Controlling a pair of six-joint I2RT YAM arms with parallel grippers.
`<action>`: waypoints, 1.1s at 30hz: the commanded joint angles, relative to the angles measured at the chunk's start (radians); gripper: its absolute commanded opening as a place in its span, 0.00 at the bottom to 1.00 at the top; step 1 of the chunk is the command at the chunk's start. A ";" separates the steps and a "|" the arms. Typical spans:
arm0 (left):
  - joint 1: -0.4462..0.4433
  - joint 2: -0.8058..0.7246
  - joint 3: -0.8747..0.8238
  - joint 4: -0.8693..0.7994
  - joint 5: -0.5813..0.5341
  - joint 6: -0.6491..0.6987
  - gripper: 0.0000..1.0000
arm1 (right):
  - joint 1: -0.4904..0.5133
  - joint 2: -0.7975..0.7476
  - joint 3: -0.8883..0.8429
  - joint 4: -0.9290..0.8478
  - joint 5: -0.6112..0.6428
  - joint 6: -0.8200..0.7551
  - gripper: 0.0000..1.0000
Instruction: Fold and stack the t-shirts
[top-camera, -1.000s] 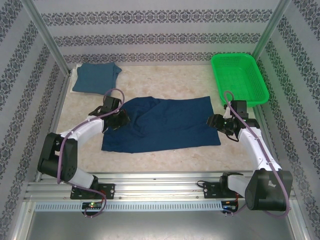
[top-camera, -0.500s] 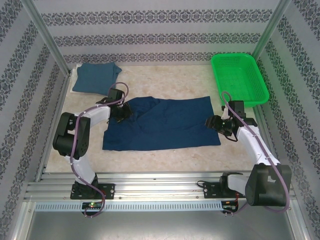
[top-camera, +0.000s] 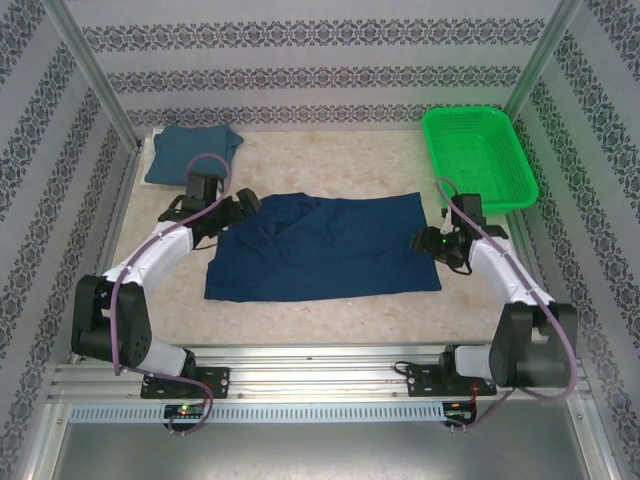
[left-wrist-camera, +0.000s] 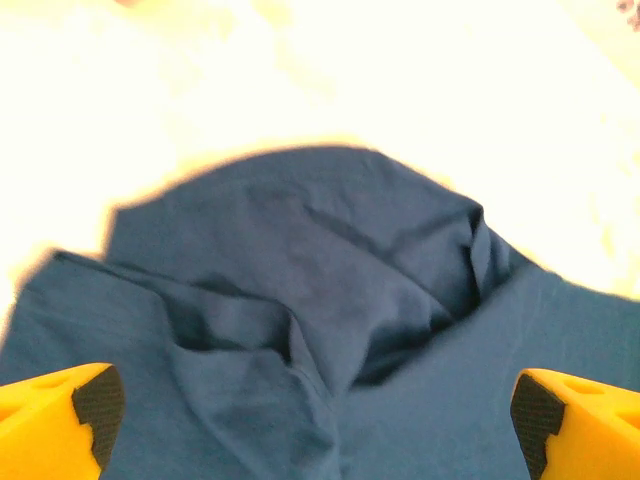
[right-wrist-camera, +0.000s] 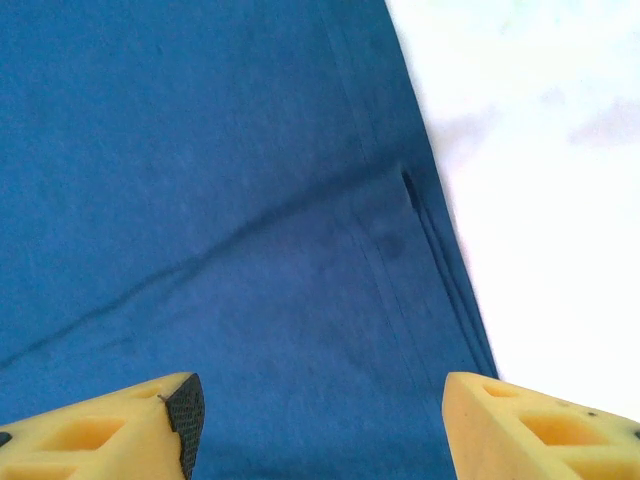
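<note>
A dark navy t-shirt (top-camera: 325, 248) lies partly folded in the middle of the table, its left end rumpled (left-wrist-camera: 300, 300). A lighter teal-blue t-shirt (top-camera: 192, 153) lies folded at the back left corner. My left gripper (top-camera: 240, 207) hangs over the navy shirt's rumpled left end, jaws wide open, nothing between the yellow fingers (left-wrist-camera: 60, 420). My right gripper (top-camera: 428, 241) stands open over the shirt's right edge (right-wrist-camera: 440, 260), holding nothing; flat cloth (right-wrist-camera: 250, 250) fills the space between its fingers (right-wrist-camera: 130, 430).
A green mesh basket (top-camera: 478, 155) stands at the back right. Patterned walls and metal posts close in the table (top-camera: 330, 160) on three sides. Bare marble surface shows behind and in front of the navy shirt.
My left gripper has opened and let go of the navy shirt's left end, then drawn back toward the far left. The right gripper moved slightly lower.
</note>
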 joint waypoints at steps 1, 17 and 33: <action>0.042 0.094 0.063 -0.037 0.059 0.124 1.00 | -0.014 0.121 0.147 0.075 -0.029 -0.038 0.65; 0.038 0.655 0.645 0.012 0.126 0.242 0.85 | -0.021 0.708 0.771 -0.051 -0.043 -0.051 0.57; -0.036 0.925 0.975 -0.347 0.113 0.366 0.81 | 0.010 0.801 0.830 -0.108 0.029 -0.095 0.54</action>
